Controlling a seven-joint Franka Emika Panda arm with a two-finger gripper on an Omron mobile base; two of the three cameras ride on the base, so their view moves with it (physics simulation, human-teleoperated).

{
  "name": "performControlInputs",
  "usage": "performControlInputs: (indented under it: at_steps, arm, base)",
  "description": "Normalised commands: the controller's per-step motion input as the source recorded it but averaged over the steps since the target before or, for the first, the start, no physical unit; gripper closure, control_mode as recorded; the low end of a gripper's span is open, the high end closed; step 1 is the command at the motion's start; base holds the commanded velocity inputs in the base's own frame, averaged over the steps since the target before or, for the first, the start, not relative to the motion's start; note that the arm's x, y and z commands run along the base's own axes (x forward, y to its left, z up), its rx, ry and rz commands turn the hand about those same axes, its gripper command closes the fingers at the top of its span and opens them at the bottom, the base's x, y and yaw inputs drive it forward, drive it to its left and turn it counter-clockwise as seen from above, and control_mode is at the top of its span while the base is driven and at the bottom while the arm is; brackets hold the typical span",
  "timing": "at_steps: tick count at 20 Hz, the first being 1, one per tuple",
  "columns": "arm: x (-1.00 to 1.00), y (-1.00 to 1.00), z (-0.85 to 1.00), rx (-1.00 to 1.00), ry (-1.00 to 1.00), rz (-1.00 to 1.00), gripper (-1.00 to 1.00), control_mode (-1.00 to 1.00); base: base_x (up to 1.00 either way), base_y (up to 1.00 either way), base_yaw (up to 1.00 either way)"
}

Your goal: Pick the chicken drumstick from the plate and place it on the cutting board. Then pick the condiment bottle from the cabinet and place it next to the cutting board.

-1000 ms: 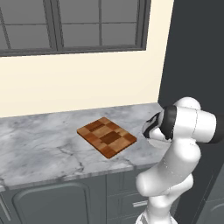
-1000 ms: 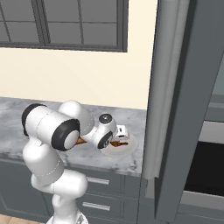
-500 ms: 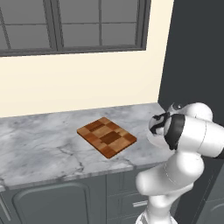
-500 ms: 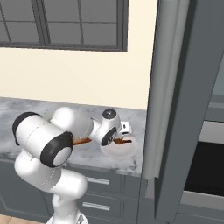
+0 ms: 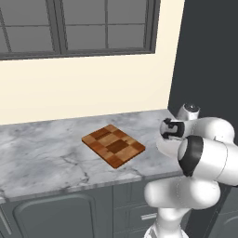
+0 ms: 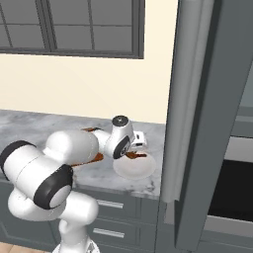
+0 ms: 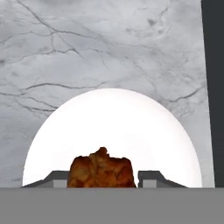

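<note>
So the gripper (image 7: pixel 103 177) is moving up from the plate (image 7: pixel 131 127), and the chicken drumstick (image 7: pixel 101 171) sits right btwn the two finger tips (image 7: pixel 151 177) at 6 o'clock in the hand view. Jaws look partly closed, pads just beside the meat on both sides. They're actually squeezing it and it's lifted off the plate.

In the right base view the plate (image 6: pixel 141 170) is on the marble counter (image 6: pixel 29 123) near the tall dark cabinet (image 6: pixel 207 123), w/ the hand on its 10 o'clock edge.

Cutting board (image 5: pixel 113 145) is well apart, over at 9 o'clock from the arm in the left base view.

Handling guess: drumstick's light, lumpy, prob a bit greasy, so it could twist in the pads. I'd hold across the thick meaty middle, not the thin end.
</note>
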Motion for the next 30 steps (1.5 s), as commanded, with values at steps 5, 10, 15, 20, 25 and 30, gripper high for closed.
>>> performControlInputs:
  at_steps: [5, 10, 15, 20, 25, 30]
  arm:
    - [0.00, 0.23, 0.04, 0.09, 0.01, 0.00, 1.00, -1.00]
    - [0.00, 0.28, 0.00, 0.12, 0.00, 0.00, 1.00, -1.00]
    - [-0.03, 0.35, 0.09, 0.08, 0.01, 0.00, 1.00, -1.00]
    - [-0.12, 0.41, 0.16, 0.01, 0.01, 0.00, 1.00, -1.00]
    - [-0.14, 0.46, 0.13, 0.00, 0.00, 0.00, 1.00, -1.00]
    - [-0.08, 0.47, 0.12, 0.00, 0.00, 0.00, 1.00, -1.00]
  base:
    - [0.00, 0.00, 0.00]
    - [0.00, 0.00, 0.00]
    - [0.00, 0.00, 0.00]
    - [0.00, 0.00, 0.00]
    - [0.00, 0.00, 0.00]
    - [0.00, 0.00, 0.00]
